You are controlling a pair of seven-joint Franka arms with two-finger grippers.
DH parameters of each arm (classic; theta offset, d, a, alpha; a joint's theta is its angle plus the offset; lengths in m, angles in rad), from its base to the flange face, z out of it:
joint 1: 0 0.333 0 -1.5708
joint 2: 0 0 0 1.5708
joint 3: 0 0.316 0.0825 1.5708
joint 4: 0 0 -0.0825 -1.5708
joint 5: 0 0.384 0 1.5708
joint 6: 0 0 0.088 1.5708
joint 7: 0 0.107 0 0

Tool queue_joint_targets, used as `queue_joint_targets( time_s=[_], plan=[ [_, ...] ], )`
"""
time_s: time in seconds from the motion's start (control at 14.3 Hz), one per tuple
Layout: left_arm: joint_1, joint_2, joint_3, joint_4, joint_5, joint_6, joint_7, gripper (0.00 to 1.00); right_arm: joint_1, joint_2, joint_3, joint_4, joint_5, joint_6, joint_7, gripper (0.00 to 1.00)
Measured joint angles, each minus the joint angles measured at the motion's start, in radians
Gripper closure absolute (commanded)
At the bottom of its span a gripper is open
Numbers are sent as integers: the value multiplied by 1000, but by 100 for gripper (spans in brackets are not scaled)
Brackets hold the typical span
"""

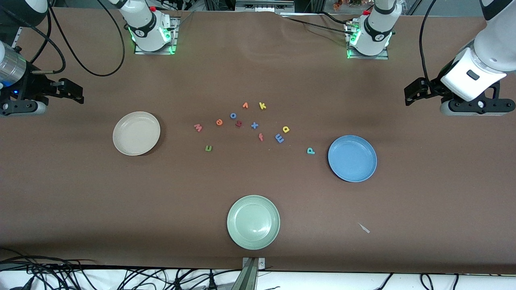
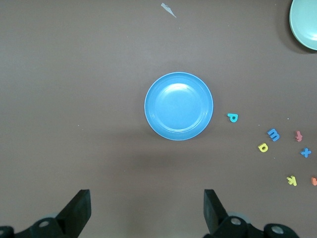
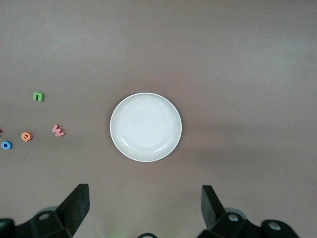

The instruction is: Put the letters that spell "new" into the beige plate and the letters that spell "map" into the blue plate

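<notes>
Beige plate (image 1: 136,133) and blue plate (image 1: 352,158) sit empty; all the letters, n (image 1: 208,148) to p (image 1: 310,151), lie on the table between them. Left gripper (image 1: 408,97) and right gripper (image 1: 79,93) hang spread, holding nothing, over the table ends.

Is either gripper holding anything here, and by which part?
Nothing is held. The left gripper and right gripper both stand open and empty above the table.

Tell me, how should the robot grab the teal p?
Probably from straight above. The teal p lies flat on the table, clear of the blue plate beside it, so nothing sticks up to catch. Fingers would likely close across its straight stem, the narrowest part. The open left gripper sits closest.
</notes>
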Motion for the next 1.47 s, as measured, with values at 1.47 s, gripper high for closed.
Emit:
queue_joint_targets(
  time_s=[1.47],
  plan=[
    [0,-6,19,0,-12,0,20,0,0,1,0,0,0,-1,0,0]
  ],
)
